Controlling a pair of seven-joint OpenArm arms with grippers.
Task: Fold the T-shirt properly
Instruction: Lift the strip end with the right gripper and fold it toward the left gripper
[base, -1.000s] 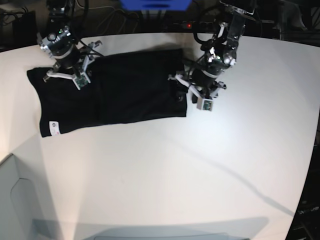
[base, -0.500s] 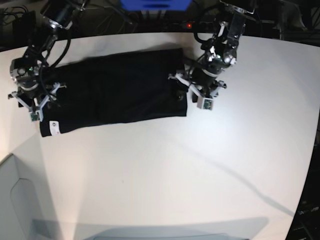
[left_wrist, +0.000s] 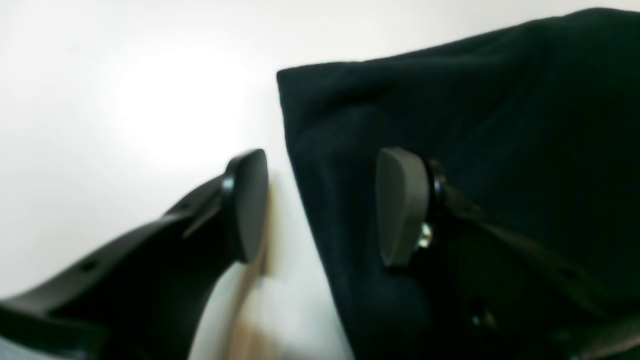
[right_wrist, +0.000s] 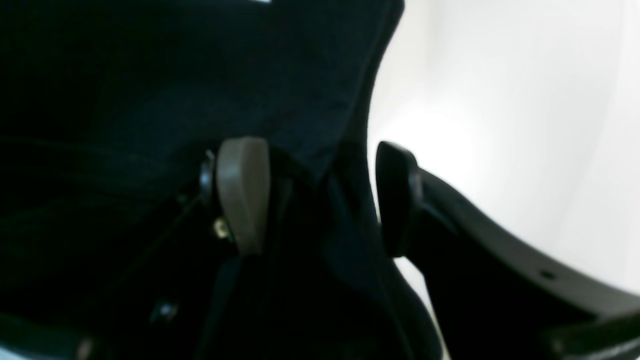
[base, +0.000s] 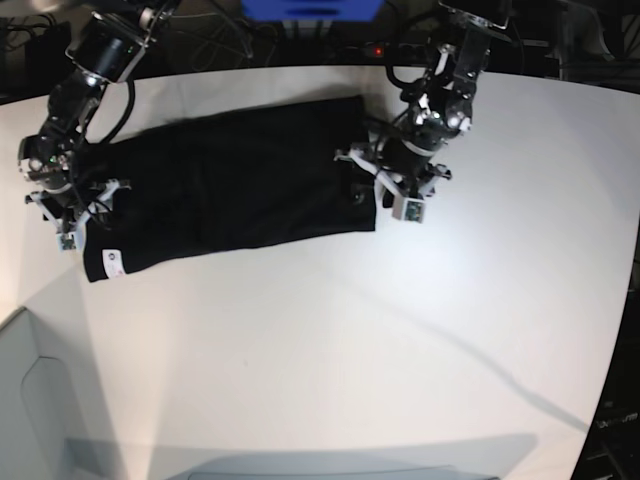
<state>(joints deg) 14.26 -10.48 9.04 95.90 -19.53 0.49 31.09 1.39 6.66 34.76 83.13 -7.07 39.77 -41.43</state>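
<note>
T-shirt mid-left of frame, both grippers spread astride edges; uneven closing w/ thin bite could drop cloth.

Black T-shirt folded into a long band, lying flat. Sits near the table's far edge. Small white tag at its near-left corner.

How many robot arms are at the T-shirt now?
2. The right gripper is at the T-shirt's left end in the base view; the left gripper is at its right end.
</note>
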